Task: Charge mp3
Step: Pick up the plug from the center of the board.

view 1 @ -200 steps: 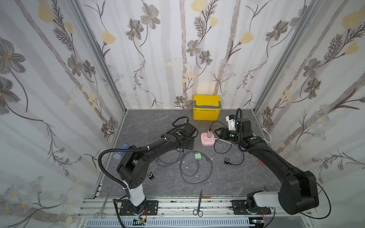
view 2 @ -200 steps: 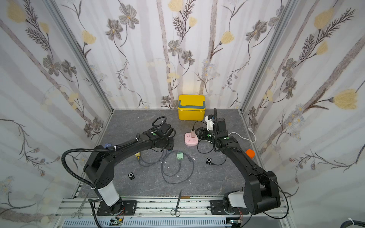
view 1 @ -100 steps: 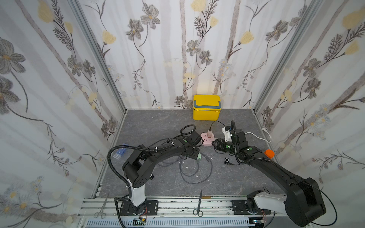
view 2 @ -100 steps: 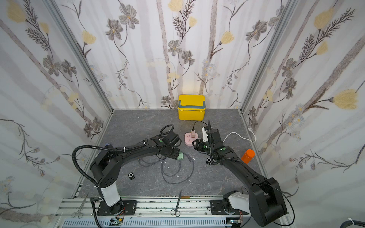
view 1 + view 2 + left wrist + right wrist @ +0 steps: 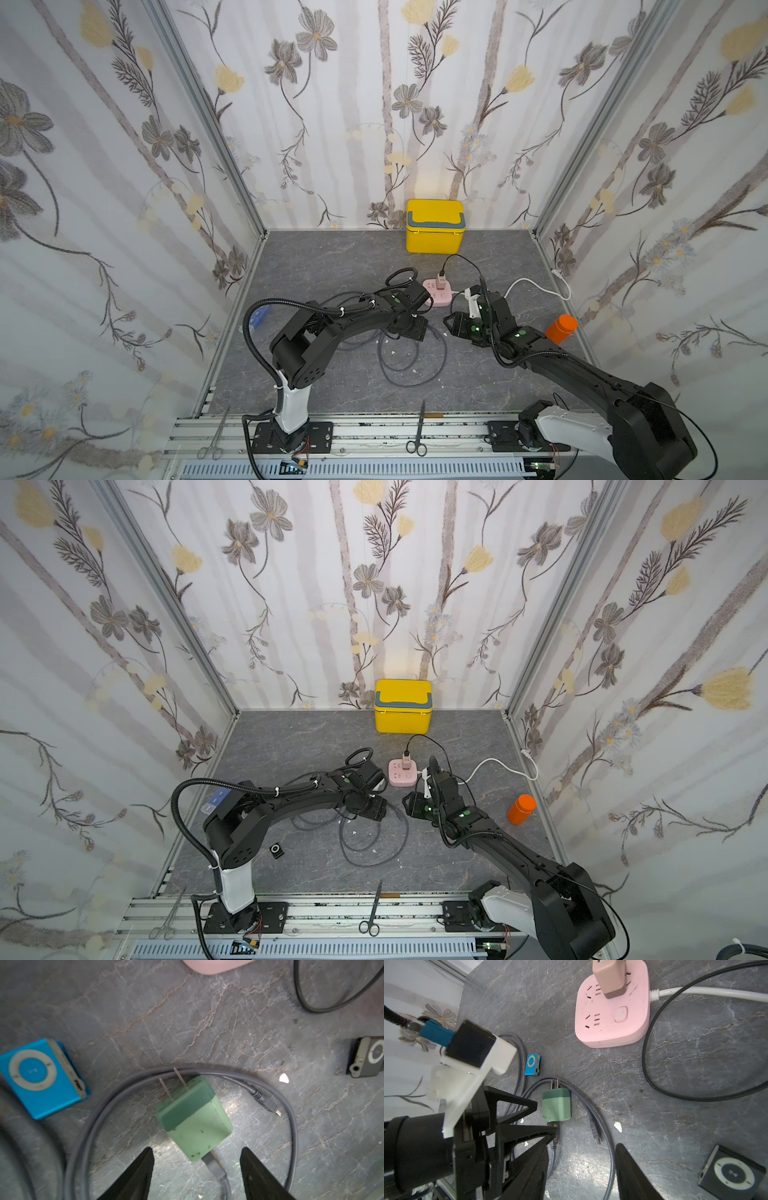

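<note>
A green charger lies flat on the grey floor with its grey cable looped around it. My left gripper hangs open just over the charger's cable end, gripping nothing. The cable's free plug lies loose beside the charger. A blue mp3 sits on one side of the charger and a dark grey mp3 on the other. My right gripper is open above the cable loop, near the dark mp3. In both top views the arms hide these things. The pink power strip lies just behind.
A beige plug with a black cord sits in the power strip. Another small black mp3 lies by the left arm's base. A yellow box stands at the back wall, an orange bottle at right, scissors on the front rail.
Both arms have come together at the centre. The left gripper moved right over the charger and opened wider. The right gripper came forward from the power strip, uncovering the orange bottle.
</note>
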